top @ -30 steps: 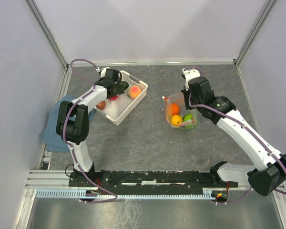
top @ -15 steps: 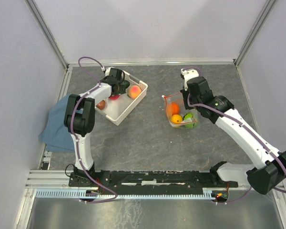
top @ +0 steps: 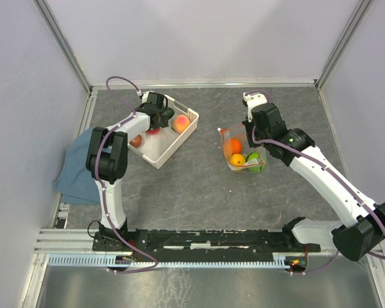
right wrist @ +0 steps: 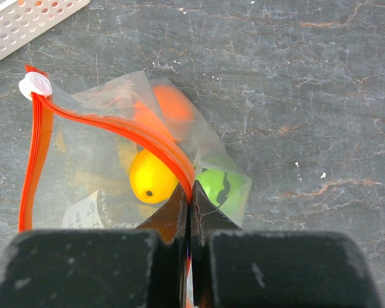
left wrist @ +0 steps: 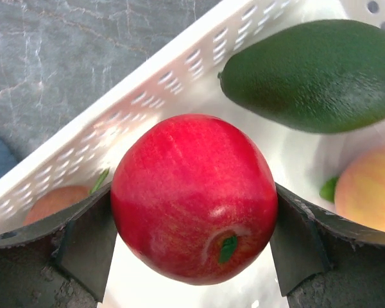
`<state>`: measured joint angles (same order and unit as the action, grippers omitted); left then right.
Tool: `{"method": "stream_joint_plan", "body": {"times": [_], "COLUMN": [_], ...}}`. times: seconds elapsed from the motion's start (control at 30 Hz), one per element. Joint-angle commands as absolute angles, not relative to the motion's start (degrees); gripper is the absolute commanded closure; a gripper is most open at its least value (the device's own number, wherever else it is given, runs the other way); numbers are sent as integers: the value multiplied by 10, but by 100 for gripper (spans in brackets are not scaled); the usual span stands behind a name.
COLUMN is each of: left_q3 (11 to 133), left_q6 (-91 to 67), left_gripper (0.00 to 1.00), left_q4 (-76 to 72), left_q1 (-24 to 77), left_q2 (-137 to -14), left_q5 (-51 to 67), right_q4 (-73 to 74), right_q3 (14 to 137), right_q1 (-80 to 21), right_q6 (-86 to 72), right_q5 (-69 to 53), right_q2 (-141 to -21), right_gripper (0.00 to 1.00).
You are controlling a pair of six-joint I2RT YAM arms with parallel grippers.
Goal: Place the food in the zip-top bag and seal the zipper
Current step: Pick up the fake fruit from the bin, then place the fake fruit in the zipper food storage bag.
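Left claw (left wrist: 192,247) narrower, apple (left wrist: 194,197) between.

Red apple (left wrist: 194,197) sits in the basket (left wrist: 147,102); clear bag (right wrist: 115,173) holds orange, lemon, green fruit.

- Pale lavender walls (top: 199,32) are enclosing my table at nine, twelve and three o'clock.
- Grey marbled tabletop (top: 199,186) is lying under even light.
- A blue cloth (top: 74,173) is lying at nine.
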<state>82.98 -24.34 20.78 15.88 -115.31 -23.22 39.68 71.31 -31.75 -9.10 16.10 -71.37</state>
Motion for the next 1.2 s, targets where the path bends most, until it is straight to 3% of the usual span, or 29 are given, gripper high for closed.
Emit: {"method": "stream_joint_plan", "body": {"times": [0.0,0.37,0.7,1.17], "left_q3": [791,686,605,546], "left_q6": [-266,-330,-328,-329], "left_gripper": [28,29,28,28], "left_q4": [192,169,86,-19], "left_q1": [171,237,368,504], "left_q2": [-1055,-895,-755,-654], "left_q5": [-209,-154,-120,-74], "right_q4": [376,375,376,381], "right_q3": [715,709,705,698], "right_q1": [-315,-315,-315,-315], "right_q6": [-89,-96,-95,-104], "right_q5": [160,146,137,125], "right_q2": [-710,-706,-692,-676], "right_gripper": [99,99,98,98]}}
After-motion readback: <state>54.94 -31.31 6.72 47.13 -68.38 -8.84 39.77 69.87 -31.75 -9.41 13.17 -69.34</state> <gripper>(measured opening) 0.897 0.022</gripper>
